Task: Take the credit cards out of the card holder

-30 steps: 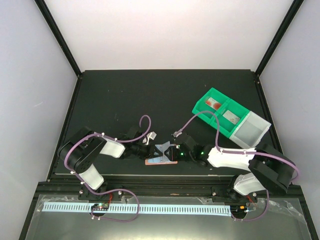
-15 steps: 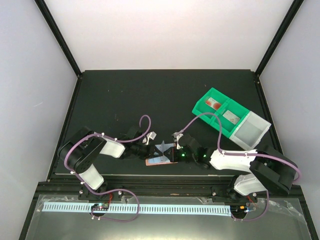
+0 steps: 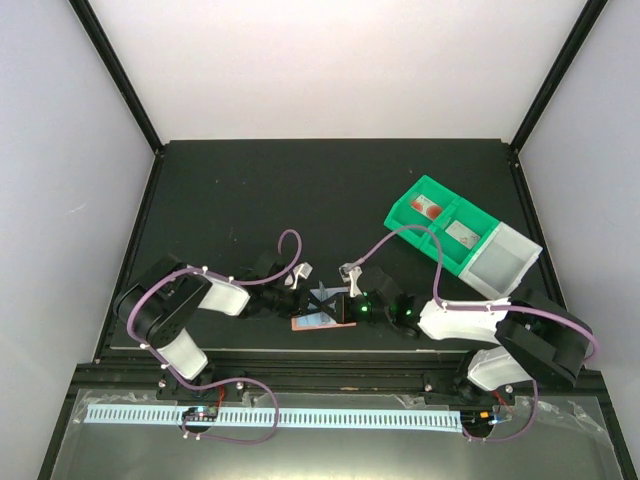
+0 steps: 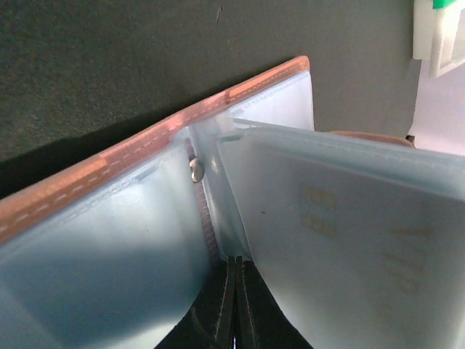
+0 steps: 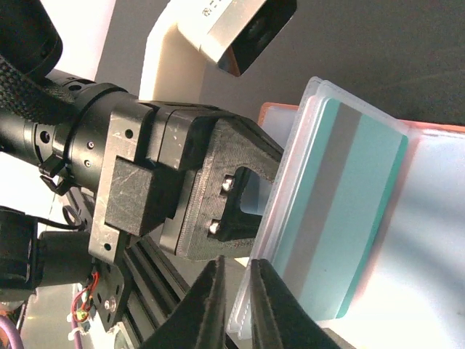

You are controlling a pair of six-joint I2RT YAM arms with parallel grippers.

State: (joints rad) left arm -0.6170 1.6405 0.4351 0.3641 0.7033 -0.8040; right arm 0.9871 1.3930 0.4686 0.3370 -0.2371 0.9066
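Observation:
The salmon-pink card holder (image 3: 322, 322) lies open near the table's front edge between both grippers. In the left wrist view its pink stitched rim (image 4: 167, 131) frames clear sleeves, and a pale credit card (image 4: 349, 218) with embossed digits sits in one of them. My left gripper (image 4: 236, 265) (image 3: 308, 302) is shut on a thin sleeve at the fold. In the right wrist view a teal credit card (image 5: 349, 218) with a grey stripe shows in a raised sleeve above the holder's rim (image 5: 429, 127). My right gripper (image 5: 237, 265) (image 3: 340, 306) is closed narrowly on that sleeve's lower corner.
A green compartment bin (image 3: 400, 215) with small items stands at the back right, with a clear white box (image 3: 500, 262) against it. The bin's edge shows in the left wrist view (image 4: 439, 29). The left gripper's black body (image 5: 145, 189) sits close beside my right fingers.
My right gripper has moved a little left onto the raised sleeve and narrowed its jaws on it. The left gripper has stayed shut in place.

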